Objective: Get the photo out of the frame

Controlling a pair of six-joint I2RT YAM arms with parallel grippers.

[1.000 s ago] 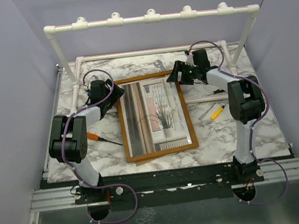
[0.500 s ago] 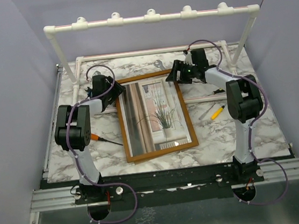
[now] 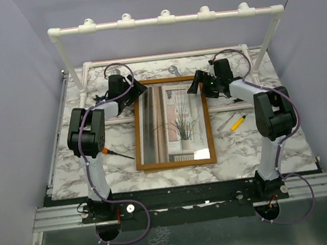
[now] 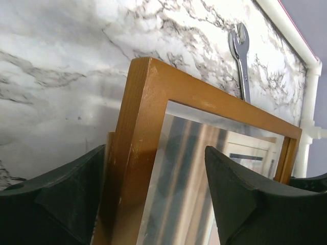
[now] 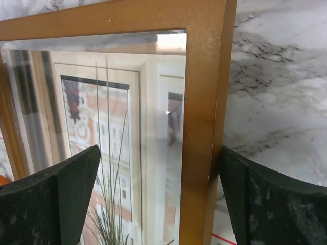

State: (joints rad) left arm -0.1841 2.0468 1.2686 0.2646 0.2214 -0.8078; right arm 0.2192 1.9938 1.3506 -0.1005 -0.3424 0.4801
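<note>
The right claw (image 5: 159, 153) stands wide astride one edge of the frame (image 5: 204, 102), its photo (image 5: 102, 127) behind glass.

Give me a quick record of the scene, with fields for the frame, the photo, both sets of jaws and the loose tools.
frame: lying on the marble table, glass up
photo: inside the frame, behind the glass
left jaws: open, straddling the frame's left rail at its far corner
right jaws: open, straddling the frame's right rail at its far corner
tools: wrench beyond the frame; yellow-handled tool to its right; orange-handled screwdriver to its left
</note>
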